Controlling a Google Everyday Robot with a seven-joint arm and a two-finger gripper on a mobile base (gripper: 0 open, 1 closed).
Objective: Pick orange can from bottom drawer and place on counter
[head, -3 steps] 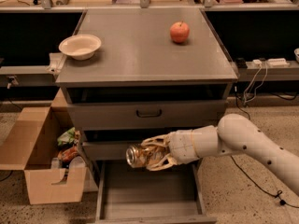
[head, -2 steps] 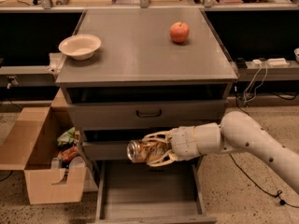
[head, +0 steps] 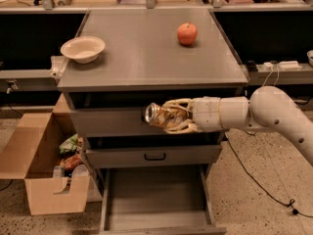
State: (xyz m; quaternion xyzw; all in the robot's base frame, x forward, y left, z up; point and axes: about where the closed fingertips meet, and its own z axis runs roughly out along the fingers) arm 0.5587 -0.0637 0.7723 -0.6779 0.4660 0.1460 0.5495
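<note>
My gripper reaches in from the right on a white arm and is shut on the orange can. The can lies on its side with its round silver end facing left. It hangs in front of the upper drawer front, just below the front edge of the counter. The bottom drawer is pulled out below, and its grey floor shows nothing on it.
A round orange-red apple and a white bowl sit on the counter. A closed drawer with a black handle is under the can. An open cardboard box with clutter stands at the left of the cabinet. Cables lie on the floor at the right.
My gripper has lifted the can from just above the open bottom drawer up to the level of the upper drawer front, near the counter's edge.
</note>
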